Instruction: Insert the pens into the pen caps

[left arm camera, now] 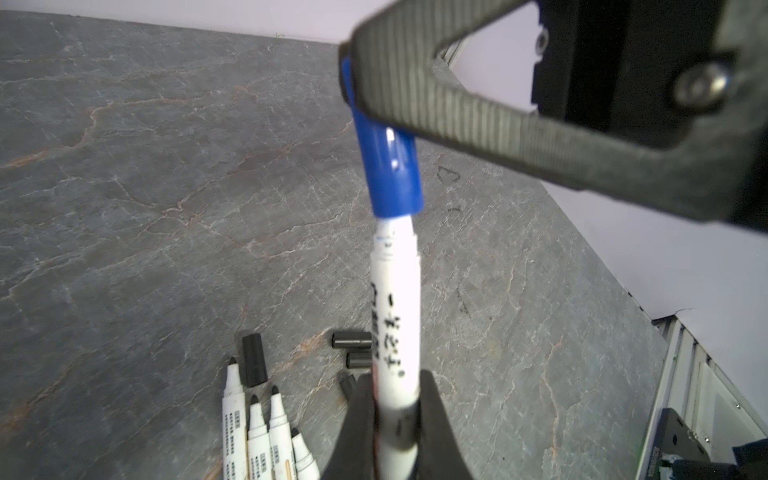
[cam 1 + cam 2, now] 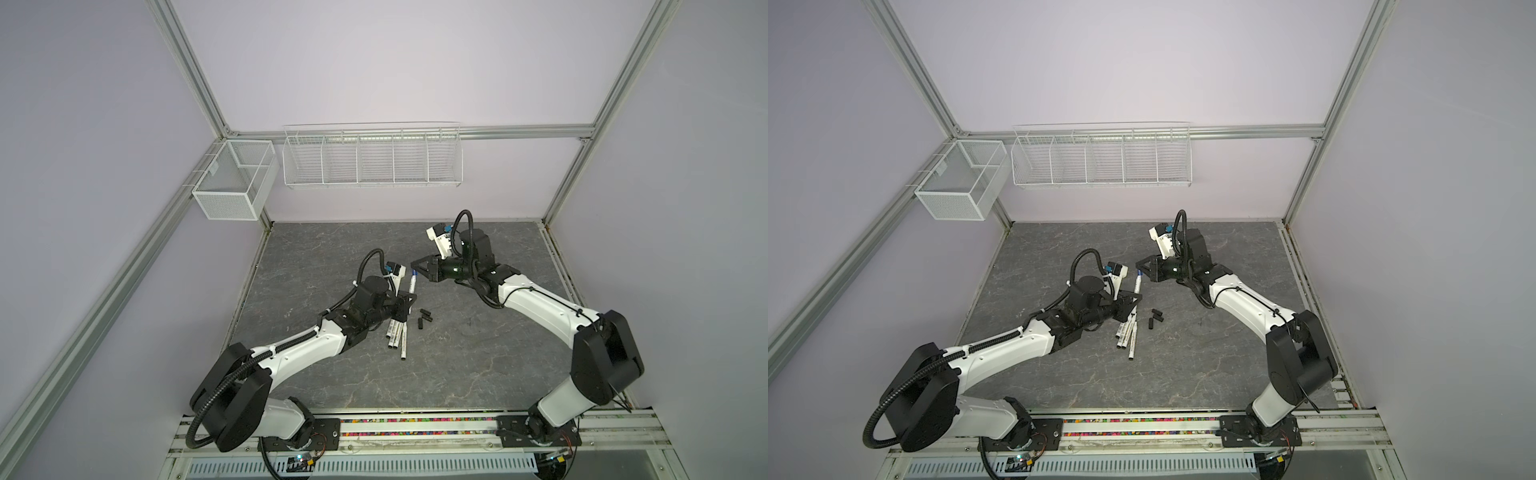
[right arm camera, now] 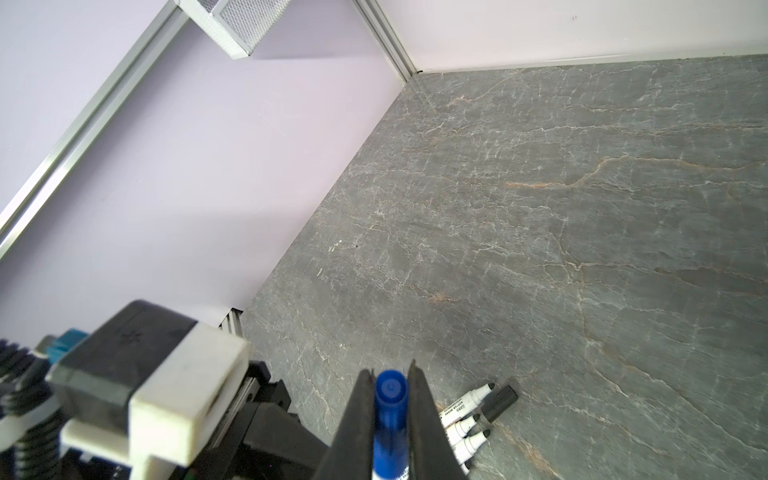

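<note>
Closest in, the left tool (image 1: 395,386) is clamped on the barrel of a white pen (image 1: 395,307). The pen's tip sits inside the blue cap (image 1: 390,170), with a strip of neck showing. Facing it, the right tool (image 3: 390,370) is clamped on that cap. Beside and below the left tool, four uncapped pens (image 1: 277,428) and four black caps (image 1: 254,360) lie on the counter (image 1: 145,187).

Pale lilac walls (image 2: 374,62) stand in aluminium framing (image 2: 519,131). Grey veined tabletop (image 2: 457,365), evenly lit. White five-bay wire rack (image 2: 372,160) hangs on rear wall; white mesh basket (image 2: 232,187) on left wall.
</note>
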### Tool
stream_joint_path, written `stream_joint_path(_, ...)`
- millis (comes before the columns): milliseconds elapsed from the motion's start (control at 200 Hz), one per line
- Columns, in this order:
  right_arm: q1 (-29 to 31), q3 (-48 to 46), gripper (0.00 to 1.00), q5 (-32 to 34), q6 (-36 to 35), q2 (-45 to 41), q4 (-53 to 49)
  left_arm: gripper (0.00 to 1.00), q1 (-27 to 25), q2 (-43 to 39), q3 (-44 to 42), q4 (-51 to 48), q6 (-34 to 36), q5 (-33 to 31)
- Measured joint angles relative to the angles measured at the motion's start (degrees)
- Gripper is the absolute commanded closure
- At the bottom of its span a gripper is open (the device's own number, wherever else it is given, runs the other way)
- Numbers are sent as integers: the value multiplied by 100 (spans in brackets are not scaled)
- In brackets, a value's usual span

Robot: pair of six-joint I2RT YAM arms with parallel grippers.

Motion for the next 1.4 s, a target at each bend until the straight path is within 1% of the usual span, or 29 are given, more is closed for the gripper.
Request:
stream_joint_path(115,-55,20,93,-140,-116,-118,4,100,76,2,24,201,-50,149)
stream_joint_path(235,-127,149,91,-319,-313,-181,-85,100,96,57,245,120,9,247)
stream_joint_path(465,-192,479,89,-697,-813,-229,-511,100,90,197,737,-286,446,275)
stream_joint_path(660,-199,575,91,-796,-1246,-229,-999,100,-61,214,772,-573,866,-116)
stream_joint_path(715,-199,575,90,-800,-1314,-232,-1064,100,-98,214,772,-625,949,-232)
stream_joint_path(790,-199,577,85,-813,-1379,-232,-1119,100,-140,214,772,-664,1064,-387)
stream_joint_path(815,-199,577,79,-811,-1384,-232,-1130,100,-155,214,772,-664,1108,-442)
stream_joint_path(905,-188,568,65,-817,-1390,-297,-1314,100,-197,203,741,-525,1196,-708)
stream_joint_path(1010,-111,439,57,-789,-1248,-479,-1600,100,-107,125,699,-190,1198,-1086)
stream_joint_path(1080,-103,356,55,-693,-1115,-603,-1606,100,-81,72,651,-37,1191,-1228)
stream_joint_path(1175,-138,254,54,-529,-942,-758,-1493,100,-96,33,498,94,1134,-1268)
stream_joint_path(1400,-151,234,55,-144,-619,-876,-1060,100,-214,39,221,129,949,-1226)
